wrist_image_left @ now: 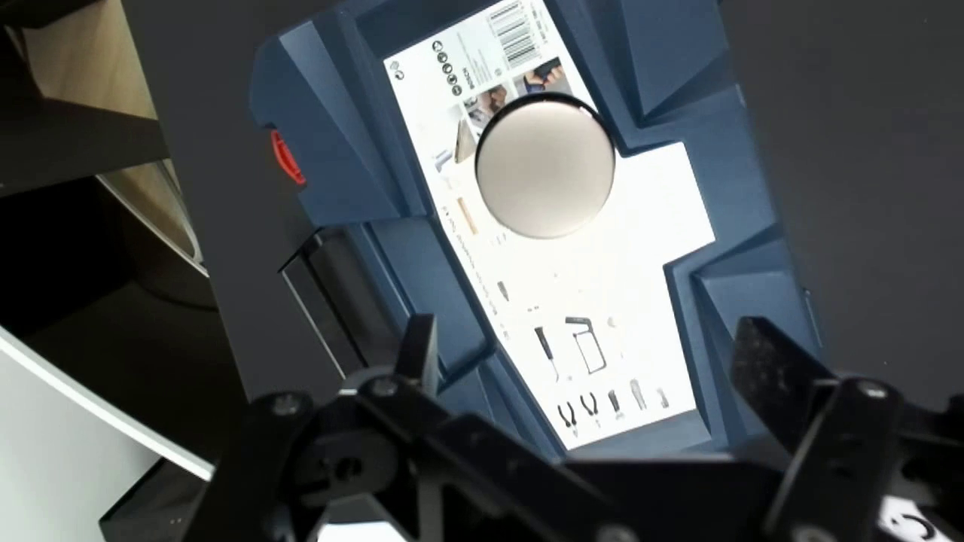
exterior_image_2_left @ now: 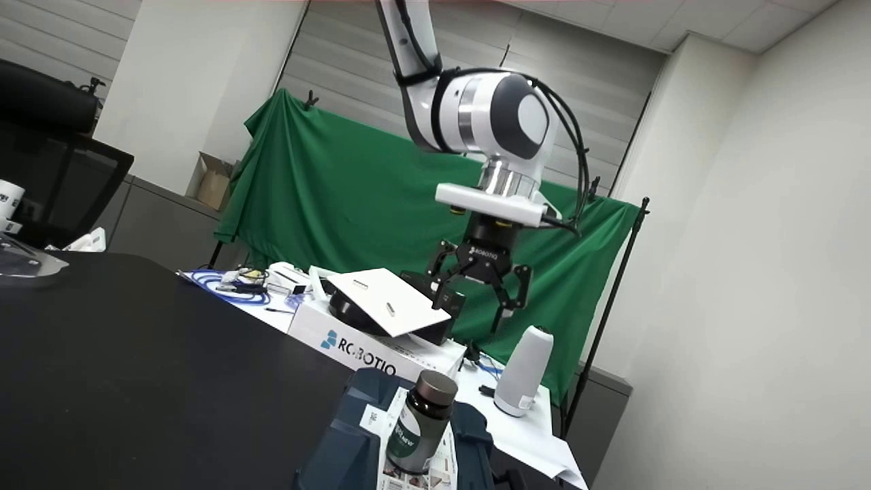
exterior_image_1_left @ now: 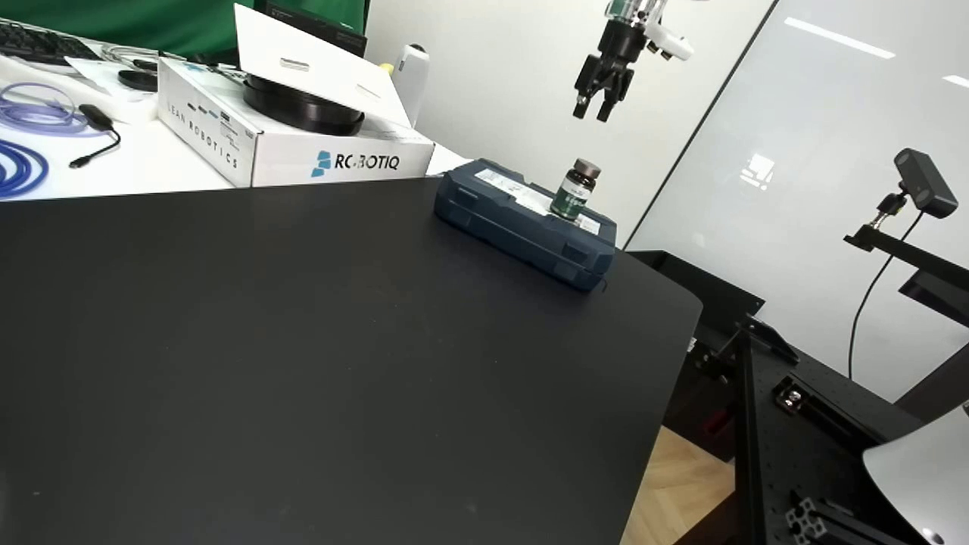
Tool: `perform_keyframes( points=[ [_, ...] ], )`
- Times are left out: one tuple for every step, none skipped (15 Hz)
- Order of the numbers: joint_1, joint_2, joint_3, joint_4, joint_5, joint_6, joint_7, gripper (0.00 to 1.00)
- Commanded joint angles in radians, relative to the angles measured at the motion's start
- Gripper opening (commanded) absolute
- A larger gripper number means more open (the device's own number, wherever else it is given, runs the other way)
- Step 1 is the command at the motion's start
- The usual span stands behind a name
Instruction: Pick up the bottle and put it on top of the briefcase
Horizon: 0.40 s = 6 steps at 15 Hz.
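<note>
The small dark bottle with a green label (exterior_image_1_left: 573, 193) stands upright on the lid of the navy-blue briefcase (exterior_image_1_left: 515, 235). The bottle (exterior_image_2_left: 418, 429) and the briefcase (exterior_image_2_left: 340, 449) also show in an exterior view. In the wrist view the bottle's pale round cap (wrist_image_left: 546, 169) is seen from above, on the white sheet of the briefcase lid (wrist_image_left: 339, 128). My gripper (exterior_image_1_left: 592, 113) is open and empty, raised well above the bottle, also in an exterior view (exterior_image_2_left: 468, 313). In the wrist view its fingers (wrist_image_left: 587, 354) are wide apart, with the bottle beyond them.
The briefcase lies near a corner of the black table (exterior_image_1_left: 341, 341). A white Robotiq box (exterior_image_1_left: 344, 159) with a white plate (exterior_image_1_left: 325, 68) on it stands behind. A pale upright device (exterior_image_2_left: 524, 374) stands beside it. A camera on a bracket (exterior_image_1_left: 925, 182) is off to the side.
</note>
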Motion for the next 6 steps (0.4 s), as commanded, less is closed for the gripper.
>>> perform_keyframes(
  points=[
    [0.003,-0.024,-0.001,0.001,0.002,-0.018,-0.007,1.0],
    [0.006,-0.05,-0.002,-0.006,0.003,-0.031,-0.011,1.0],
    [0.008,-0.068,-0.002,-0.016,0.003,-0.037,-0.013,1.0],
    [0.01,-0.077,-0.002,-0.025,0.003,-0.038,-0.013,1.0],
    [0.01,-0.078,-0.002,-0.03,0.003,-0.038,-0.014,1.0],
    [0.01,-0.078,-0.002,-0.034,0.003,-0.037,-0.014,1.0]
  ],
)
